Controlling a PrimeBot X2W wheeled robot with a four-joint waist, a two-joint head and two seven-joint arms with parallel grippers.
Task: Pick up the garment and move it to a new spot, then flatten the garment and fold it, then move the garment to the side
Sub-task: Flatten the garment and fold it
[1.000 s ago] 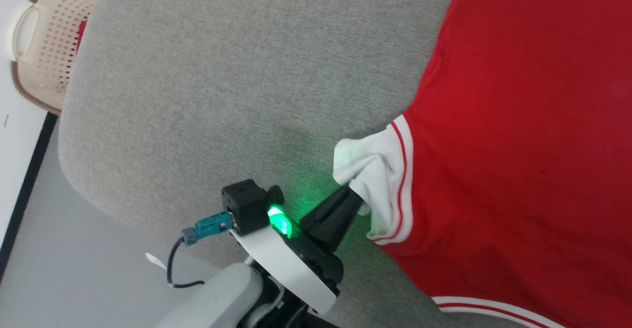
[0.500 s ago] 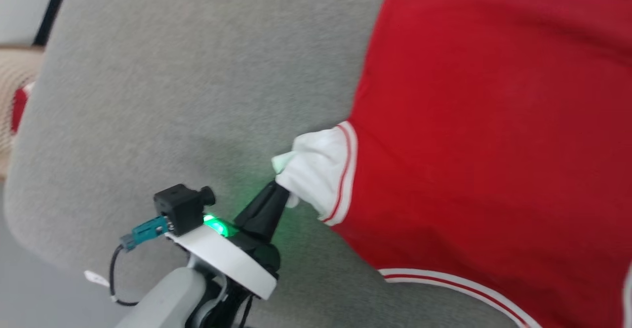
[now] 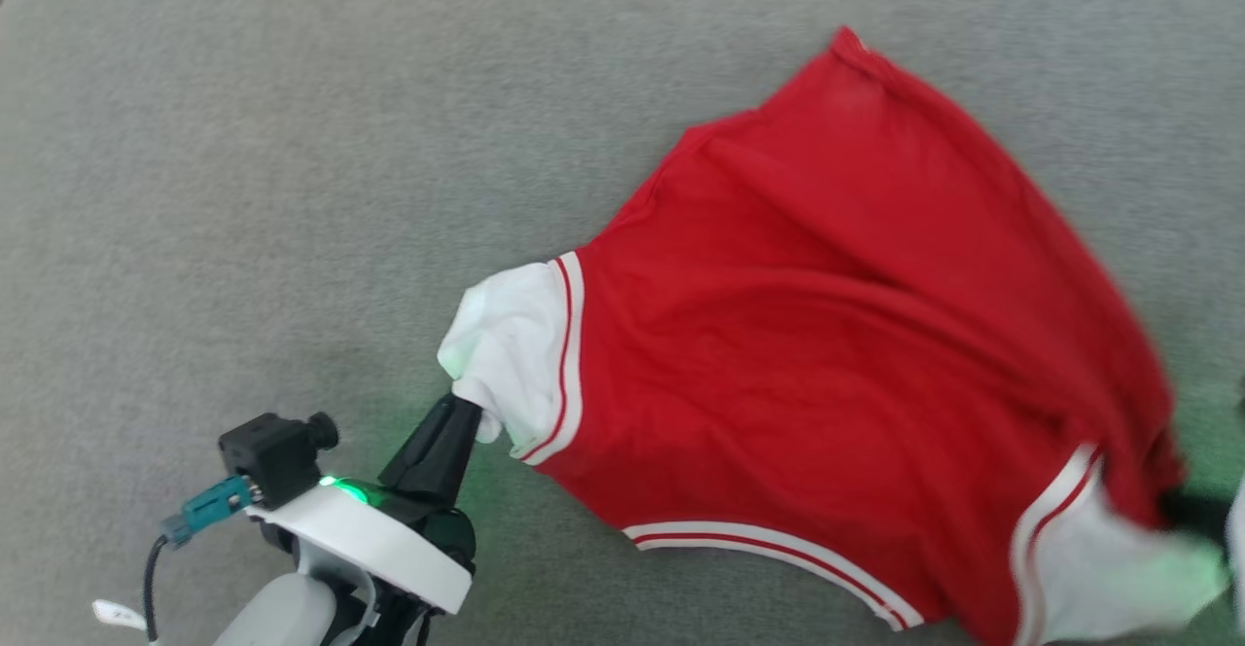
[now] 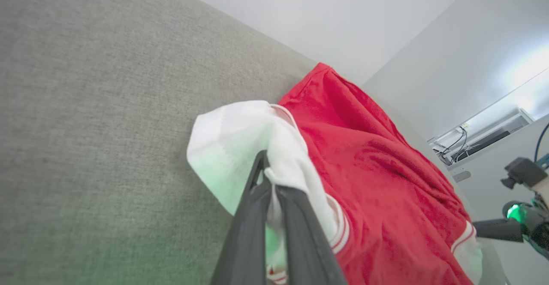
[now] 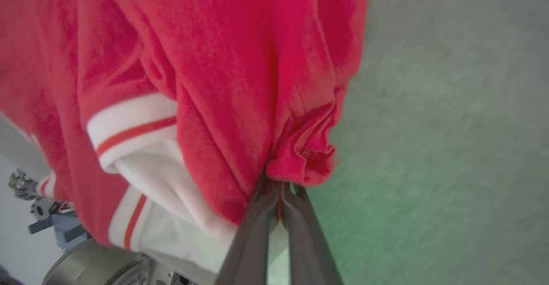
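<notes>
- My left claw is pinched shut on the white sleeve.
- The garment stretches over the grey cushion, from its middle to its right side, far from the top-left corner.
- My right claw is pinched shut on bunched red cloth of the garment.

A grey cloth surface is carrying one thing, a red shirt. In the head view the shirt is lying spread across the surface's right half. Its far corner is pointing up that view and resting on the cloth, and its body is rippling in shallow folds. A white sleeve with red-striped trim is bunching up at the shirt's left side, and another white sleeve is showing blurred at its lower right. The striped neckline is running along the near edge. Green light is tinting the cloth beside both sleeves.
</notes>
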